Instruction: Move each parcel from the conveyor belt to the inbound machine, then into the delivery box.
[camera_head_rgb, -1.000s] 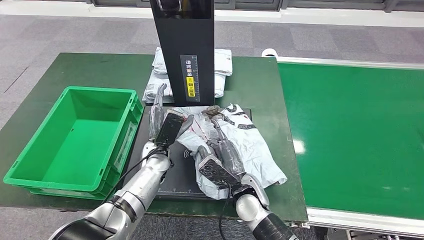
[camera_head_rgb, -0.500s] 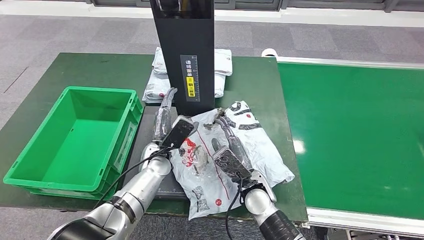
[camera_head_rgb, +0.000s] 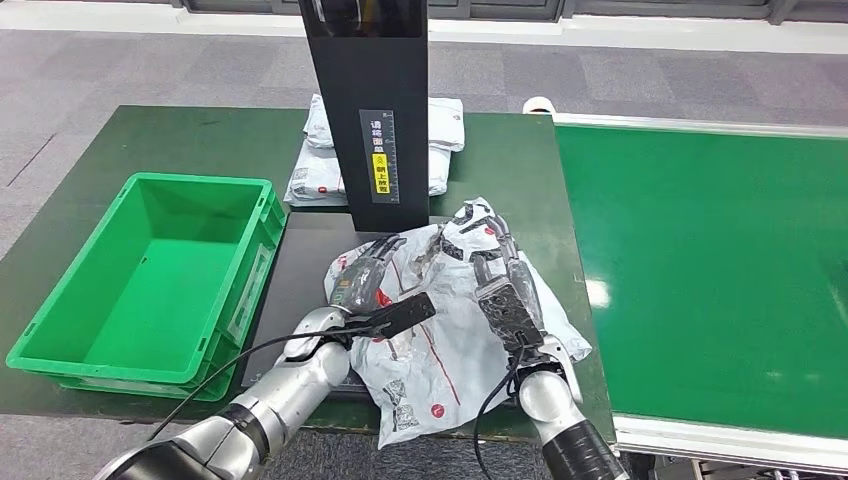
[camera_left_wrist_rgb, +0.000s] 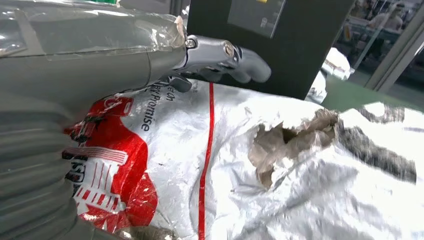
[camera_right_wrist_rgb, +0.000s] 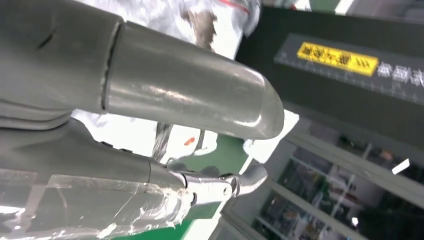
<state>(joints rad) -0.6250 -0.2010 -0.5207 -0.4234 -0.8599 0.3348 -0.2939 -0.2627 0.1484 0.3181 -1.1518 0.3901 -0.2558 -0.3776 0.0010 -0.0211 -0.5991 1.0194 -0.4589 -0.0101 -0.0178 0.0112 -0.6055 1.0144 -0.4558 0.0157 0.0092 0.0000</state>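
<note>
A crumpled white and grey parcel with red print and a torn brown patch lies across the black platform of the inbound machine. Its near end hangs over the table's front edge. My left hand lies on the parcel's left side, fingers stretched over the red print. My right hand is held on edge over the parcel's right side with its palm facing left and fingers pointing away from me. In the right wrist view the thumb and fingers stand apart before the parcel.
The machine's black column rises just behind the parcel. A green delivery box stands empty on the left. The green conveyor belt runs along the right. More white parcels lie behind the column.
The parcel has turned and slid toward the table's front edge. My left hand dropped from upright over the platform onto the parcel. My right hand moved right and farther away along it.
</note>
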